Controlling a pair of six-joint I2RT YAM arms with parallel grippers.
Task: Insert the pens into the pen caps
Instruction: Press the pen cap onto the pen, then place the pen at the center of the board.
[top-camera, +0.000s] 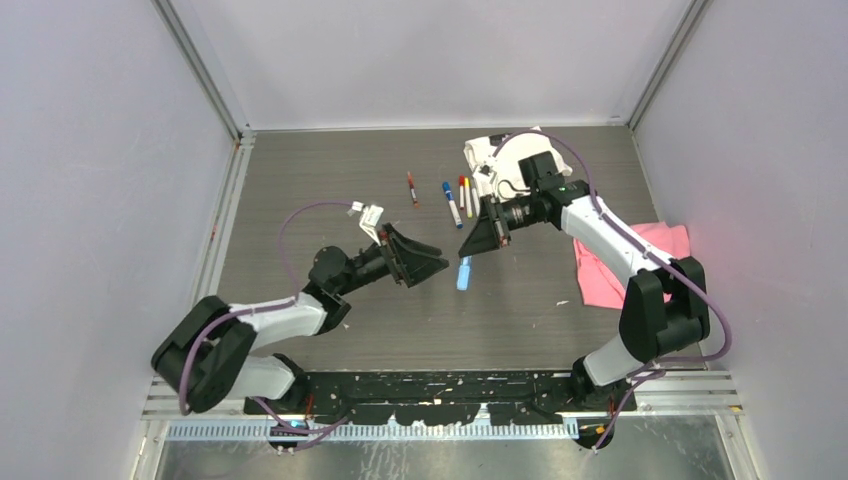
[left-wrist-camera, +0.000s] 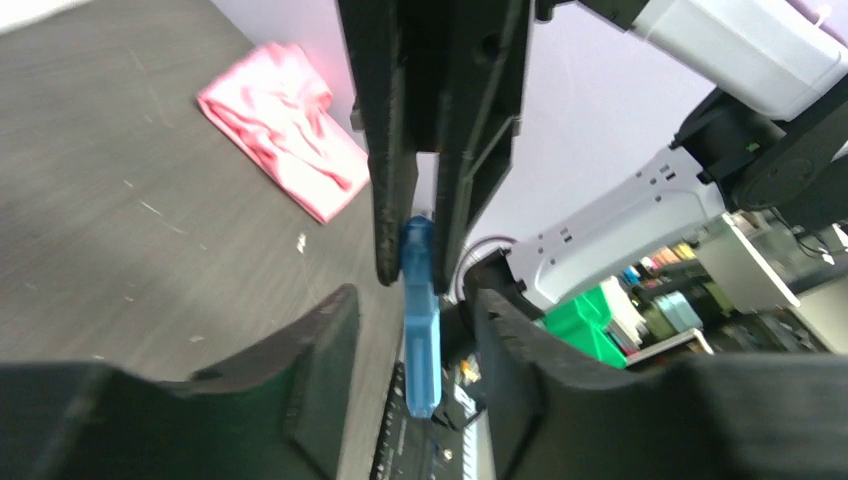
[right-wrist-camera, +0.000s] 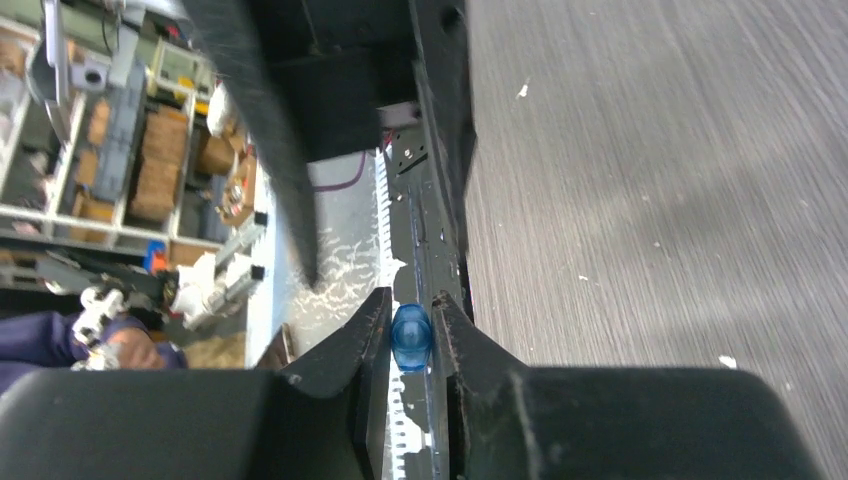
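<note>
A light blue pen (left-wrist-camera: 421, 340) is held level above the table, and its front part looks like a cap with a flat clip. My right gripper (right-wrist-camera: 411, 312) is shut on its back end (right-wrist-camera: 411, 337). In the top view it shows below the right gripper (top-camera: 470, 250) as a pale blue stick (top-camera: 464, 273). My left gripper (left-wrist-camera: 412, 297) is open, its fingers (left-wrist-camera: 310, 380) standing either side of the pen without touching it. Behind, on the table, lie a dark red pen (top-camera: 412, 188), a blue-tipped white pen (top-camera: 452, 204) and a red and a yellow one (top-camera: 466, 196).
A pink cloth (top-camera: 620, 262) lies at the right beside the right arm, also visible in the left wrist view (left-wrist-camera: 285, 140). A white cloth (top-camera: 488, 155) sits at the back behind the right wrist. Walls close in the table on three sides.
</note>
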